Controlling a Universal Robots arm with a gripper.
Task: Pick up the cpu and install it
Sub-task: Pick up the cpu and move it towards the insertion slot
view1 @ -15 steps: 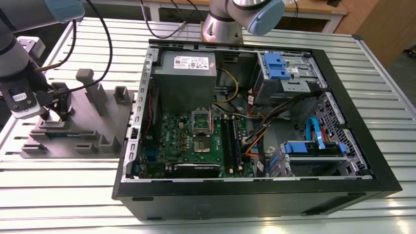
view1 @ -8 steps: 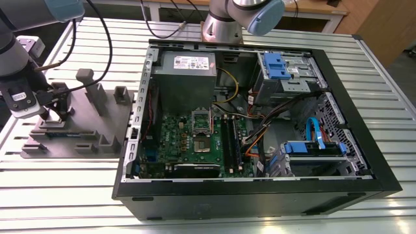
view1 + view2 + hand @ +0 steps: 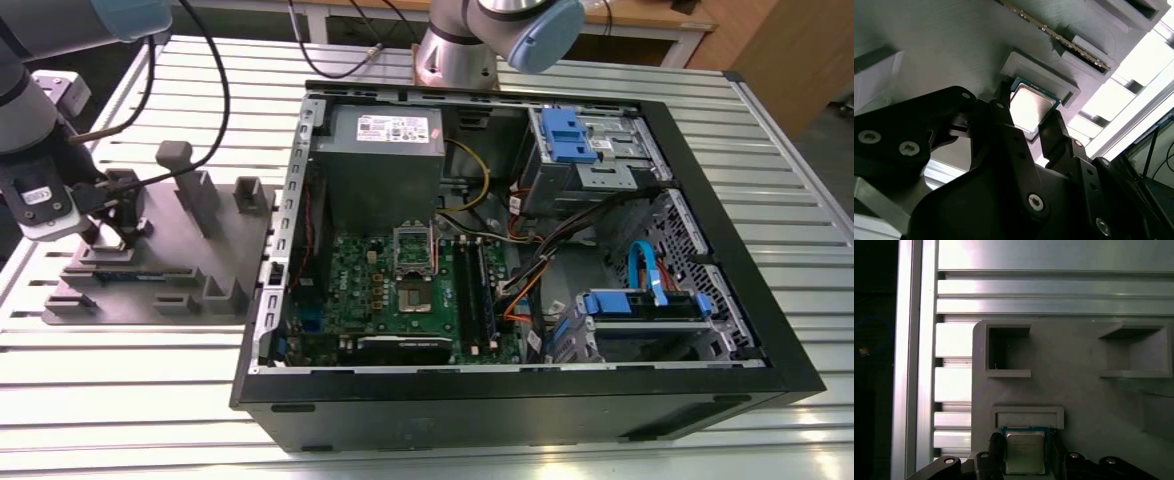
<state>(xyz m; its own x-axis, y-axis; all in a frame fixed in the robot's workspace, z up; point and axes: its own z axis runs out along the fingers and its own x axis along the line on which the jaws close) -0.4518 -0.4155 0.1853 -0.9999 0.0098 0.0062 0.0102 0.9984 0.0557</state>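
Gripper (image 3: 114,238): over the grey fixture (image 3: 200,250), at the exterior view's left.
Jaws: closed on the cpu (image 3: 1025,452), touching two opposite edges.
Cpu: flat, against fixture's raised stop.

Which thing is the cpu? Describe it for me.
On the exterior view's left of the open computer case sits a grey parts tray. Between the gripper's jaws is the cpu: a small square chip, shiny silver on top, unlike the dull grey blocks around it.
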